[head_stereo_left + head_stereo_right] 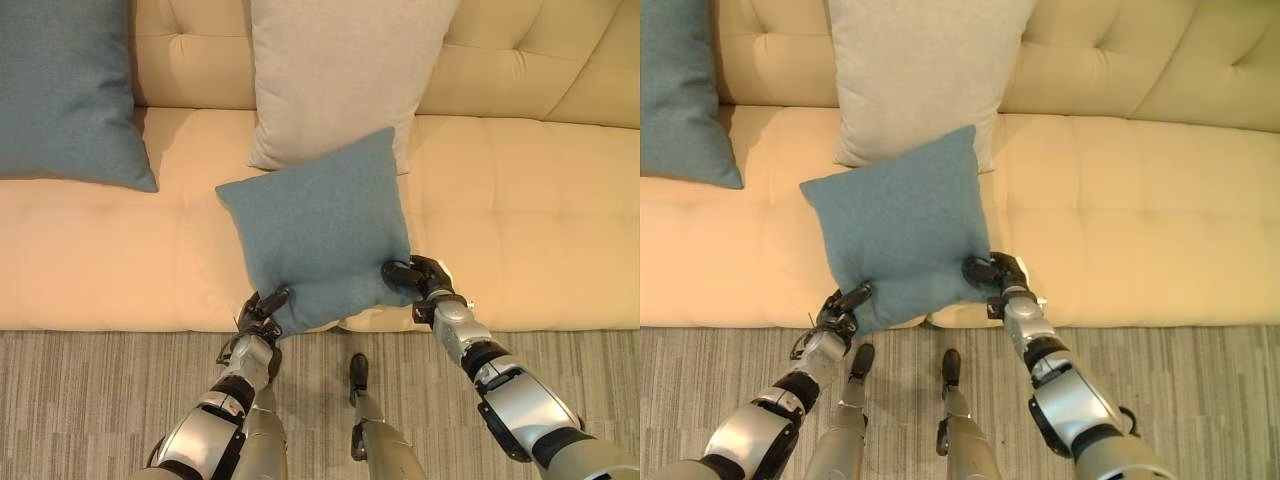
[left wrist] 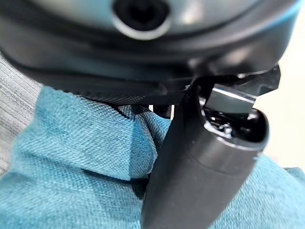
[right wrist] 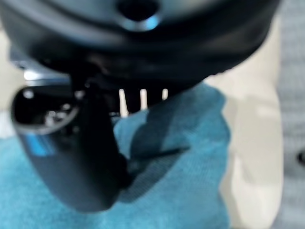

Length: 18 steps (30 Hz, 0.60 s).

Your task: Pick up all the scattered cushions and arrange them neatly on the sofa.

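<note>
Over the near edge of the cream sofa (image 1: 560,210), a teal cushion (image 1: 320,225) is held by both hands at its near corners, turned so that one corner points to the far side. At the near left corner, the left hand (image 1: 262,312) pinches the fabric; the left wrist view shows its thumb (image 2: 200,167) pressed down on the bunched teal cloth with the fingers under it. At the near right corner, the right hand (image 1: 415,275) is clamped on the cushion in the same way, its thumb (image 3: 71,157) lying over the cloth in the right wrist view. Just behind the held cushion, a beige cushion (image 1: 340,70) leans upright against the tufted backrest at the middle of the sofa, and the teal cushion's far corner overlaps its lower part. Far to the left, a second teal cushion (image 1: 65,90) leans against the backrest, well apart from the held one. Striped grey carpet (image 1: 100,400) covers the floor in front of the sofa.
</note>
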{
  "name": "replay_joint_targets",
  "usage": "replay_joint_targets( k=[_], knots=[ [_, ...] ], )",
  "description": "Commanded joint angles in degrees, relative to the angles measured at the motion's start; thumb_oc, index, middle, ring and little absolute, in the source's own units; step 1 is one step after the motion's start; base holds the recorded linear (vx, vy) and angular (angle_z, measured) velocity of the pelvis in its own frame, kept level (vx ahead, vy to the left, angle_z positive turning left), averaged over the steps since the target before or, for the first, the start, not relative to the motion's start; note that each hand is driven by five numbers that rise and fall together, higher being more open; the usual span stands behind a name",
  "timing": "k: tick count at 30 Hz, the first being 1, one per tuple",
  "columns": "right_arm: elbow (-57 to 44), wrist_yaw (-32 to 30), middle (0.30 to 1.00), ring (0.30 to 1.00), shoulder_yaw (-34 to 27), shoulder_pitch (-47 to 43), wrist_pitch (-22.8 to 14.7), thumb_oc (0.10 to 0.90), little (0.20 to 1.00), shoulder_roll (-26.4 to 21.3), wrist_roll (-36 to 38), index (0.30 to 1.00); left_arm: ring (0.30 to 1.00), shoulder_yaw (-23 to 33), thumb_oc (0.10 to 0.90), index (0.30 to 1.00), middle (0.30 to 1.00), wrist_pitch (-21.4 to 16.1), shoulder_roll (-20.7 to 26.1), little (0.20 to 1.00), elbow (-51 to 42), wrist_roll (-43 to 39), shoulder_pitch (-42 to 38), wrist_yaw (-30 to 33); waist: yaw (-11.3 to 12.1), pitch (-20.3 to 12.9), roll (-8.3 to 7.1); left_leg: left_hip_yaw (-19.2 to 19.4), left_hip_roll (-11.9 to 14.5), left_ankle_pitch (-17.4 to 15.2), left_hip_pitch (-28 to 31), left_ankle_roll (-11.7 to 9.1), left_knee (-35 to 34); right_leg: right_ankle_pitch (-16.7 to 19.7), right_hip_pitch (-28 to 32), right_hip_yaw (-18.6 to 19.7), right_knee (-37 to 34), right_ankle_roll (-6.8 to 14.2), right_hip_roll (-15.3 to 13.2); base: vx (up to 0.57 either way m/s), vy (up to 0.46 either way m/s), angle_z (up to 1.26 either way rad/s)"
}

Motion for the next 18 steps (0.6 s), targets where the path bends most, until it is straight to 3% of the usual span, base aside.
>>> replay_joint_targets(
  k=[1,5,10,11,15,18],
  knots=[
    [-4.96,4.46,0.3,0.3,-2.05,1.67,-1.38,0.4,0.3,10.84,6.56,0.3,0.3,1.21,0.4,0.3,0.3,-1.18,-4.6,0.3,-3.91,-1.18,-7.95,-2.71,0.53,0.31,-1.75,3.82,-1.27,-5.66,-0.16,2.98,4.83,-5.43,-0.94,0.83,6.72,3.76,-4.03,0.0,0.031,-0.09],
    [-7.58,4.1,0.3,0.3,-4.68,4.06,-2.31,0.4,0.3,10.52,9.57,0.3,0.3,0.58,0.4,0.3,0.3,-1.6,-4.76,0.3,-7.8,-1.37,-6.52,-2.88,-0.25,-0.23,-1.71,4.09,-1.35,-6.05,0.6,3.23,5.35,-5.67,-0.48,1.14,7.2,3.71,-3.99,-0.02,0.01,-0.08],
    [-19.64,5.49,0.3,0.3,-4.67,13.14,-2.9,0.4,0.3,10.17,12.42,0.3,0.3,-2.72,0.4,0.3,0.3,-1.01,-3.9,0.3,-17.73,-0.37,-0.39,-5.01,-1.22,-1.46,-1.29,4.87,-0.74,-7.19,5.07,3.38,5.8,-7.68,2.78,1.74,9.17,3.29,-3.39,0.04,-0.026,-0.07],
    [-25.62,6.89,0.3,0.3,-4.31,17.72,-2.72,0.4,0.3,9.24,12.31,0.3,0.3,-4.66,0.4,0.3,0.3,-0.18,-3.16,0.3,-22.07,0.51,3.07,-6.53,-1.56,-2.2,-0.76,5.2,-0.03,-7.84,8.57,3.28,5.5,-9.09,5.04,2.0,10.34,3.12,-2.6,0.13,-0.074,-0.17],
    [-33.56,8.19,0.3,0.3,-3.53,22.18,-2.17,0.4,0.3,7.33,11.37,0.3,0.3,-7.15,0.4,0.3,0.3,0.68,-1.45,0.3,-28.32,1.36,7.52,-8.23,-2.27,-3.85,0.34,5.81,1.23,-7.75,13.29,2.89,4.57,-10.8,8.04,2.33,11.82,2.66,-1.37,0.08,-0.062,-0.17],
    [-44.54,8.94,0.3,0.3,-3.69,27.1,-1.86,0.4,0.3,3.36,9.15,0.3,0.3,-8.86,0.4,0.3,0.3,1.74,2.48,0.3,-37.29,2.82,12.68,-10.23,-2.9,-6.99,2.38,6.46,3.63,-6.91,18.46,2.02,3.76,-13.46,12.19,2.98,13.49,1.33,1.31,0.11,-0.199,-0.16]
  ],
)
